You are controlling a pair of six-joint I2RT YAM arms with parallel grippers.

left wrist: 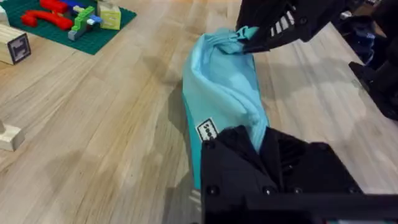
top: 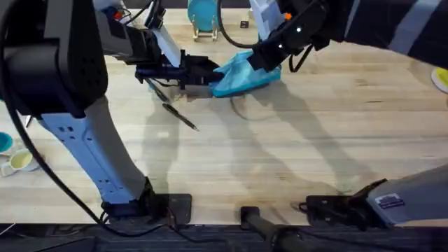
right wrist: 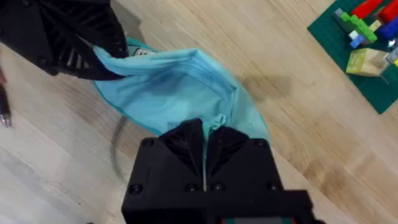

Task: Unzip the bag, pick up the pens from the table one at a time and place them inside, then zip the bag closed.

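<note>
While both end effectors clamp the bag (top: pixel 241 75), two pens (top: pixel 175 108) lie just beside it.

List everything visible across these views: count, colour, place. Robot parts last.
bag: one, light blue, far middle of the table, held at both ends.
pens: two, dark, on the table just in front of the left gripper, near the bag's left end.
table: one, light wood planks, under everything.
disc on a stand: one, blue on wood, far edge behind the bag.
building-brick plate: one, green with red, green and yellow bricks, on the table beyond the bag.
cups: two, one pale and one teal, left edge of the table.
left gripper: one, black, shut on the bag's left end.
right gripper: one, black, shut on the bag's right end by the zipper.
</note>
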